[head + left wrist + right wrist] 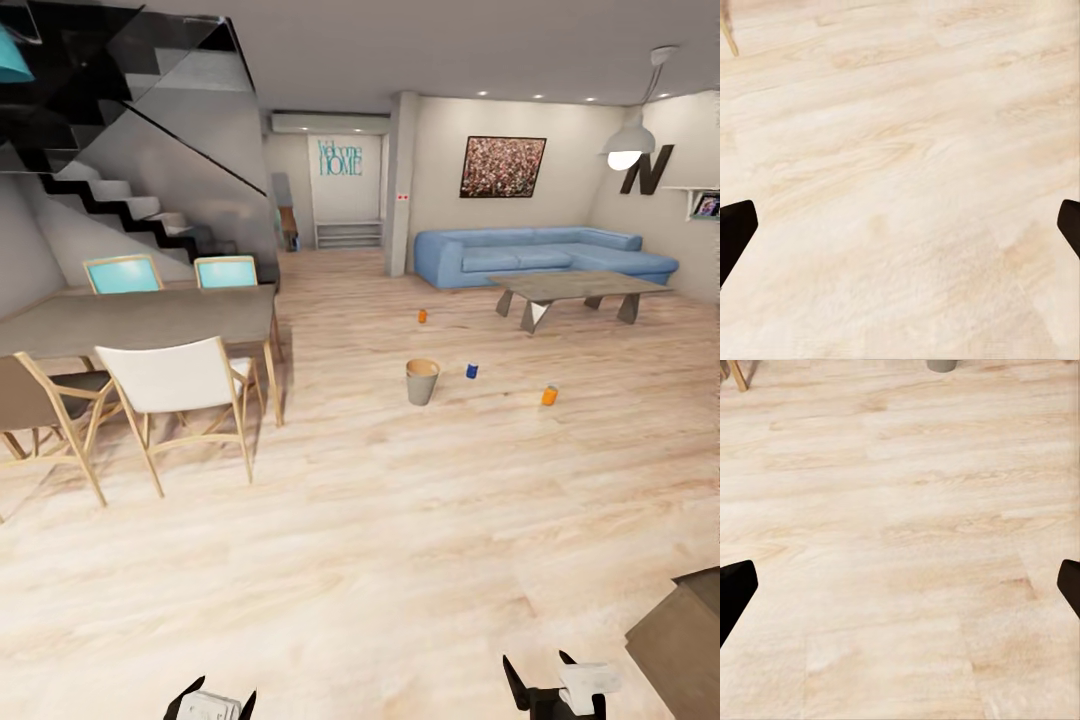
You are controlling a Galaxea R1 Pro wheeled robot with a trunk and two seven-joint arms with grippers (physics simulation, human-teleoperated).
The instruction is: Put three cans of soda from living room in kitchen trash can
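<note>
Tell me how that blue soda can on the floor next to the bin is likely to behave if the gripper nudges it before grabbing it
The blue can stands upright on smooth wood floor, so a nudge would probably slide it or tip it. Once on its side, its round shape would likely let it roll, perhaps toward the bin. It looks small, so probably light and easy to knock away.

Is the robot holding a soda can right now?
No. Both tools, the left tool and the right tool, are open over bare floor, holding nothing.
</note>
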